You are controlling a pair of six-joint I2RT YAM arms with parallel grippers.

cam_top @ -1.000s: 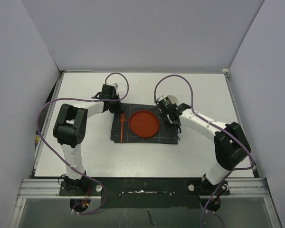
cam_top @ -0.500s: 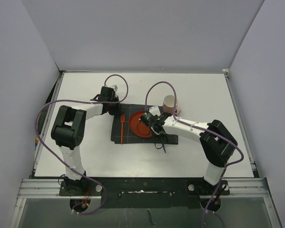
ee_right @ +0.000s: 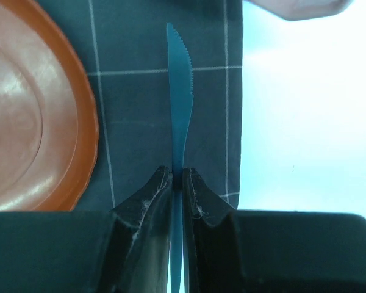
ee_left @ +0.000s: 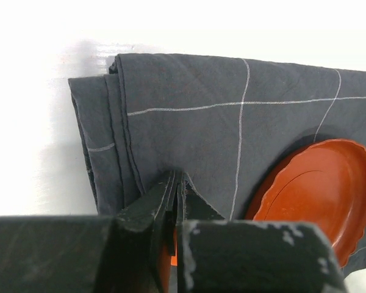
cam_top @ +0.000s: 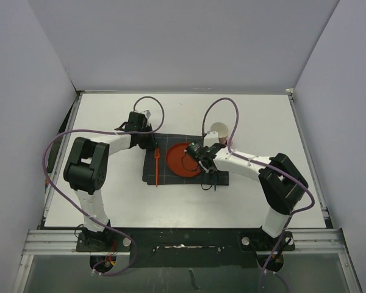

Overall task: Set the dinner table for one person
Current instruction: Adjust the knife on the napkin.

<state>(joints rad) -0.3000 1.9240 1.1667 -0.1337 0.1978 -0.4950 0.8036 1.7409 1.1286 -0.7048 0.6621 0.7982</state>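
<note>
Since a second ago my right gripper [ee_right: 178, 177] has swung in to the right rim of the plate [cam_top: 175, 160], jaws pinching the blue knife [ee_right: 180, 104] above the mat [ee_right: 140, 134] just right of the plate, so laying it looks next. My left gripper [ee_left: 175, 183] sits by the fork [cam_top: 157, 160] left of the plate, jaws pressed together. The mat is the surface spreading all around the plate.

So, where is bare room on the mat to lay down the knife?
The bare strip of mat between the plate's right rim and the mat's right edge is free; the knife, in the right gripper, hangs over it. Left of the plate the fork takes the room. The cup crowds the far right corner.
</note>
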